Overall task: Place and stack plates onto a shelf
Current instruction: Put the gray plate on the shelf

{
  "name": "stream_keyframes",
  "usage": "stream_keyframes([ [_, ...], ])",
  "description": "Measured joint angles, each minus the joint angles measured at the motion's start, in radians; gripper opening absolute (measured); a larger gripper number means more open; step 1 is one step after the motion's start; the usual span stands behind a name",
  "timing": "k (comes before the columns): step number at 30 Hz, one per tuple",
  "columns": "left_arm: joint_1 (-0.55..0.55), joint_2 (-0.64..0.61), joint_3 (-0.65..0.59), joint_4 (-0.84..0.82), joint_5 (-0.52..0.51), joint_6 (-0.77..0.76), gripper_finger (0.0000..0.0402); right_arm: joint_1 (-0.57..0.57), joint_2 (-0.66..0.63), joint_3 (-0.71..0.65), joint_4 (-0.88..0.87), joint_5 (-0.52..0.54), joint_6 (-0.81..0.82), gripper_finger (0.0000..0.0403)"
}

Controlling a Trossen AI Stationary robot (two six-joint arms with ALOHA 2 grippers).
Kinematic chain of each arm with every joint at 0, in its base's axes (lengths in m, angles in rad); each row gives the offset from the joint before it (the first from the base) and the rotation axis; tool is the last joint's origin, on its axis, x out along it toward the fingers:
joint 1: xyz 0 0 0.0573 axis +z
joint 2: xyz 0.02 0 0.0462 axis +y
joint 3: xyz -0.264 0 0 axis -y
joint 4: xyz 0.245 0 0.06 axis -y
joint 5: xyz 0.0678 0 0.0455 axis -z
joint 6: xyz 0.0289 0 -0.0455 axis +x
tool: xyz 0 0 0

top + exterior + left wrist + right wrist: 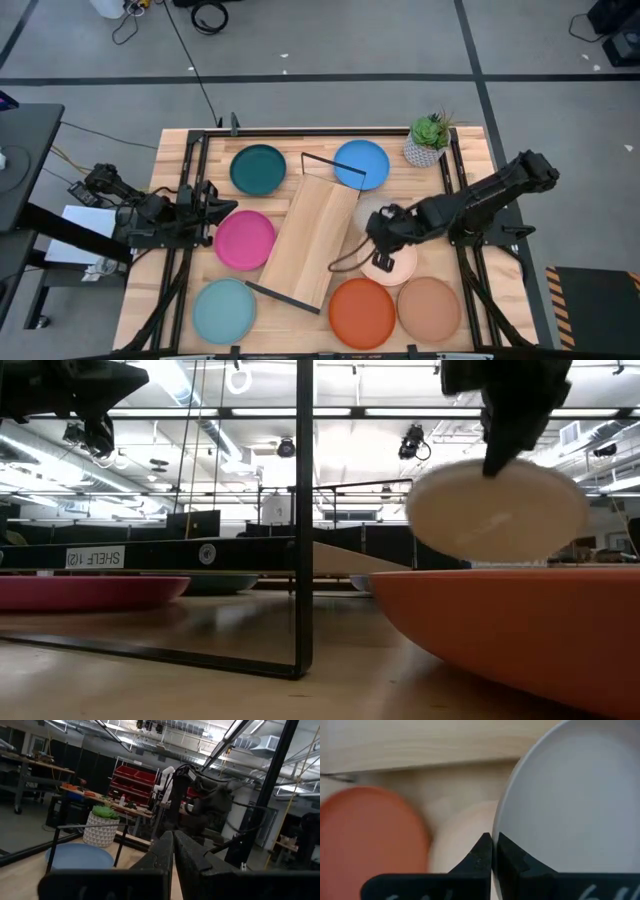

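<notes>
The grey plate (pixel 570 800), round, shallow and matte, hangs tilted above the cream plate (pixel 392 265) just right of the shelf (pixel 310 240), the right gripper (pixel 378 232) having its jaws clamped on the rim. The shelf, a pale wood plank with black wire ends, lies diagonally, far-right to near-left, on the slatted tabletop (pixel 180 150). The left gripper (pixel 222 208) waits at the left edge, jaws together.

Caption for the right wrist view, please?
Right gripper grips grey plate by its rim above cream plate, orange plate beside.
</notes>
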Motion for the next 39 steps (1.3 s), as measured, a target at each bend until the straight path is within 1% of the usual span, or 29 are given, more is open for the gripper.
stream_keyframes([
  [4, 0.000, 0.000, 0.000, -0.005, 0.000, -0.041, 0.0023, 0.033, 0.077, 0.026, 0.056, -0.018, -0.112, 0.0015],
  [9, 0.000, 0.000, 0.000, -0.016, 0.000, -0.051, 0.0023, 0.034, 0.241, 0.161, 0.061, 0.002, -0.345, 0.0015],
  [15, 0.000, 0.000, 0.000, -0.016, 0.000, -0.051, 0.0023, -0.015, 0.391, 0.349, 0.006, 0.075, -0.625, 0.0016],
  [18, 0.000, 0.000, 0.000, -0.016, 0.000, -0.051, 0.0023, -0.058, 0.436, 0.389, 0.006, 0.095, -0.758, 0.0016],
  [20, 0.000, 0.000, 0.000, -0.016, 0.000, -0.051, 0.0023, -0.094, 0.460, 0.398, 0.006, 0.094, -0.808, 0.0016],
  [25, 0.000, 0.000, 0.000, -0.016, 0.000, -0.051, 0.0023, -0.185, 0.501, 0.398, 0.005, 0.083, -0.852, 0.0021],
  [28, 0.000, 0.000, 0.000, -0.018, 0.000, -0.051, 0.0023, -0.217, 0.514, 0.398, 0.006, 0.077, -0.855, 0.0029],
  [33, 0.000, 0.000, 0.000, -0.018, 0.000, -0.051, 0.0023, -0.231, 0.528, 0.398, 0.012, 0.054, -0.857, 0.0059],
  [39, 0.000, 0.000, 0.000, -0.018, 0.000, -0.051, 0.0023, -0.213, 0.487, 0.397, -0.004, 0.087, -0.803, 0.0091],
])
